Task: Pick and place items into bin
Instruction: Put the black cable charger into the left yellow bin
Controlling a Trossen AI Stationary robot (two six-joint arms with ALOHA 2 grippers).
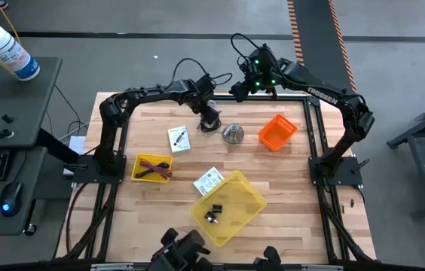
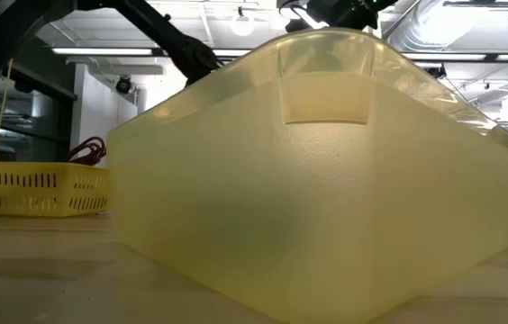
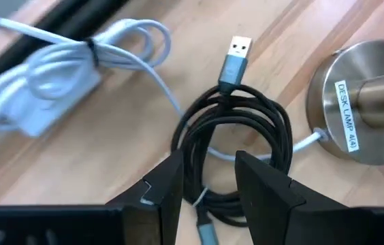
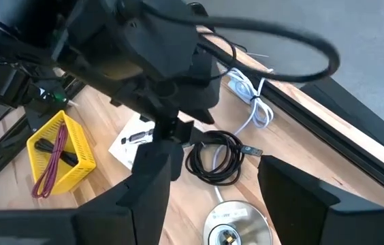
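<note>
Wooden table: your left gripper (image 3: 209, 180), fingers parted, is above the coiled cable (image 3: 236, 146); right gripper (image 4: 216, 187) waits open.

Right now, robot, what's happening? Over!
Left gripper above coiled black cable, not closed. Right gripper open, hovering above. Lamp base beside cable.

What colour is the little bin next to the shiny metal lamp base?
The little bin is orange, beside the lamp base. It shows best in the high view.
</note>
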